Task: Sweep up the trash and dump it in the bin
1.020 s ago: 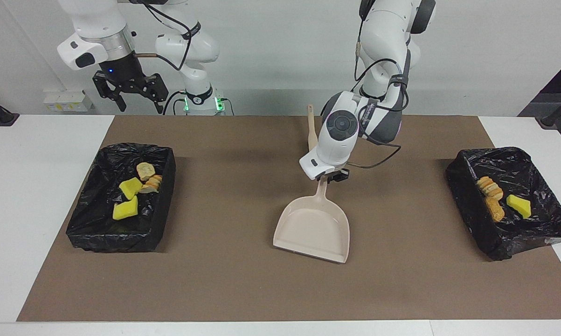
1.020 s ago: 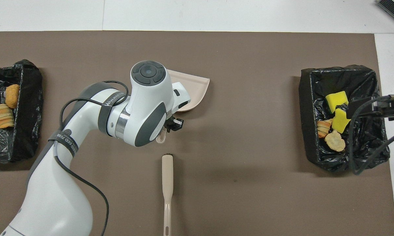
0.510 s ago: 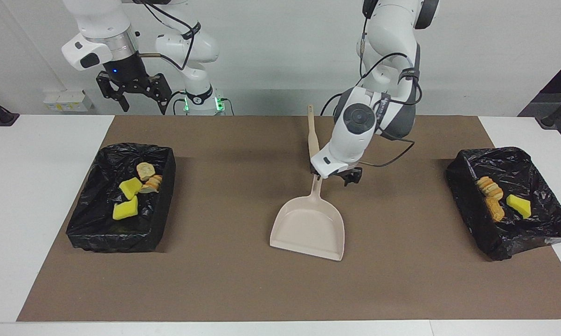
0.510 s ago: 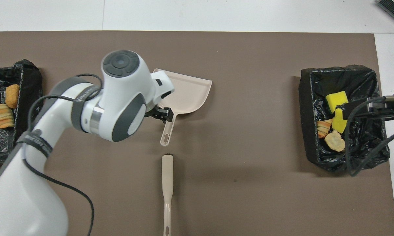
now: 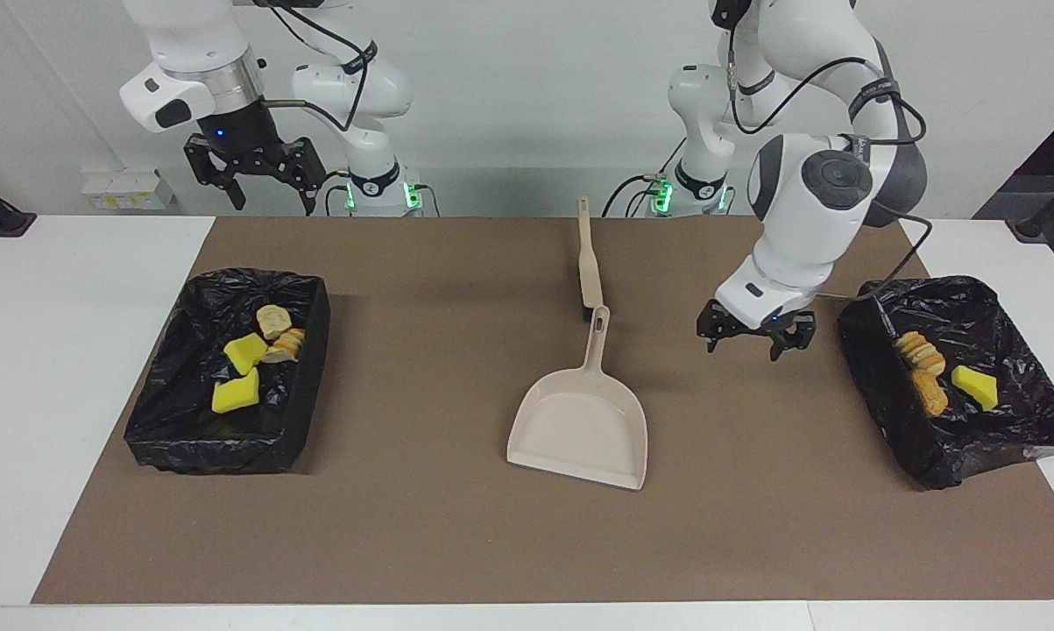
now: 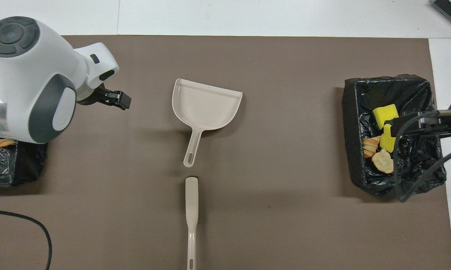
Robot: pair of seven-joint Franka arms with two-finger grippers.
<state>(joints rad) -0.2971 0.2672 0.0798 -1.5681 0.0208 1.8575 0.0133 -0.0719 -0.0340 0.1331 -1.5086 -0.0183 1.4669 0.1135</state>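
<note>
I read the job as done: the trash (image 5: pixel 251 359) sits in the bin (image 5: pixel 312 368) at the right arm's end, more trash (image 5: pixel 925 372) in the other bin (image 5: pixel 868 368), the empty dustpan (image 5: pixel 579 429) flat mid-surface, brush (image 5: pixel 589 263) at its handle's twelve o'clock. My left end effector (image 5: pixel 752 337) hangs open, empty, at the dustpan's two o'clock in the facing view; the right end effector (image 5: pixel 255 175) waits open, raised near its base.

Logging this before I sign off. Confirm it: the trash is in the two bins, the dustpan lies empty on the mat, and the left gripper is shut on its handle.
Not quite. The left gripper is open and holds nothing; it hangs over the mat between the dustpan and the bin at the left arm's end, as the facing view shows. The rest holds.
</note>
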